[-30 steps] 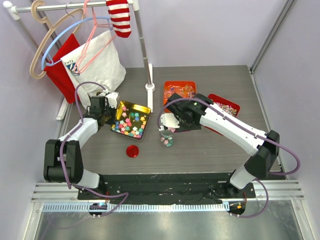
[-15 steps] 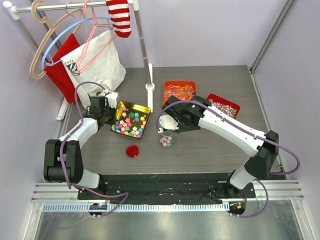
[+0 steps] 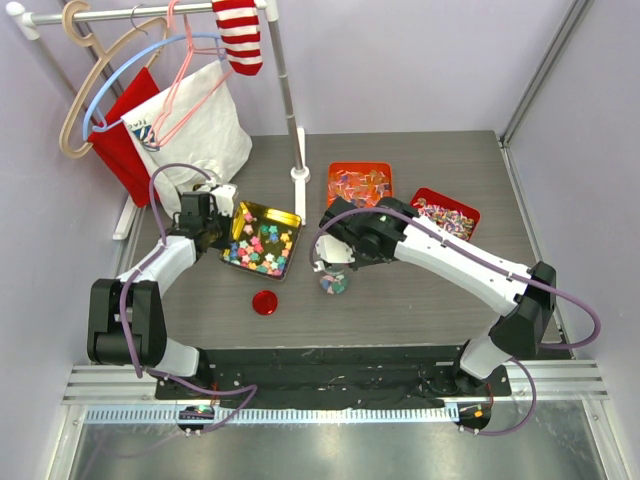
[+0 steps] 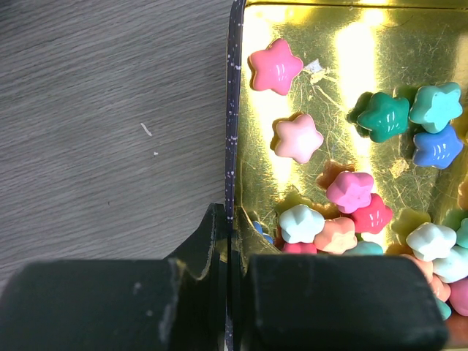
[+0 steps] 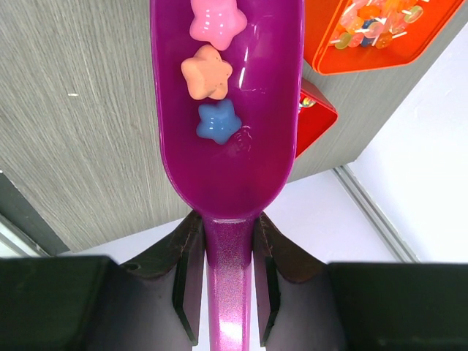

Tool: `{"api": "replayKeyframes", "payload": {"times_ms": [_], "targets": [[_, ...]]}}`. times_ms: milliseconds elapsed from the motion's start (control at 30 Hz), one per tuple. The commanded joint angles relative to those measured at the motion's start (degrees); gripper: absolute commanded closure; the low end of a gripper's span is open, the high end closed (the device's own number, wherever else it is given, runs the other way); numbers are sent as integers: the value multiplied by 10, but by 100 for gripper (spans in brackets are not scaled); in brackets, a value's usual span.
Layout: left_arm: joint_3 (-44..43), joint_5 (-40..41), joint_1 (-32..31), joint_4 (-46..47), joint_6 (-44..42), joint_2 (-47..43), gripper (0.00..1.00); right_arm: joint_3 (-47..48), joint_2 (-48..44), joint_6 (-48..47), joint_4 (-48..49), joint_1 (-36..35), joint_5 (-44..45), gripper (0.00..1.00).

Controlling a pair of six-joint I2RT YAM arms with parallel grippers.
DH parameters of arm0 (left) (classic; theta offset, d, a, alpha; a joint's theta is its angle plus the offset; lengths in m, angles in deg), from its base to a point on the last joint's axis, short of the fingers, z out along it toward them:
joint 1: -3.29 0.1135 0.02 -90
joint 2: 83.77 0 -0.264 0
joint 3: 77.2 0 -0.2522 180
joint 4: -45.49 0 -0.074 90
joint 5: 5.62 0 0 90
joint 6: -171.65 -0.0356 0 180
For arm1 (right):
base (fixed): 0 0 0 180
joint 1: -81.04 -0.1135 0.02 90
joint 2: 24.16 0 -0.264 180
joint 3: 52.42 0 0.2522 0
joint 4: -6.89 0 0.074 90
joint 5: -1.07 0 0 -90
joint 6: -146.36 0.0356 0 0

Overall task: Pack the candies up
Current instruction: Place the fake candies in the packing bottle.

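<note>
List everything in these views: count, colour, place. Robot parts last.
candies: many, pastel stars, in the gold tin; three in the scoop; some in the jar
gold tin: one, left of centre
scoop: one, purple, in the right tool
jar: one, clear, table centre
lid: one, red, left of the jar
orange tin: one, far centre, wrapped sweets inside
red tin: one, to its right
hangers: three, beige, blue, pink, on the far-left rail
sock: one, red-white striped, on the rail
bags: two, white and red, far left
table: one, grey
left tool: shut on the gold tin's rim
right tool: shut on the scoop's handle
</note>
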Motion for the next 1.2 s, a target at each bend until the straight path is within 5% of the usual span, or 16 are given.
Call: {"api": "replayKeyframes", "payload": {"times_ms": [0,1167], "targets": [[-5,-18,2,49,8,-4,100,5,-26,5,-92,-9,35,99],[-5,-17,5,49,8,-2,100,-19,-23,-10,-92,-72,141,99]]}}
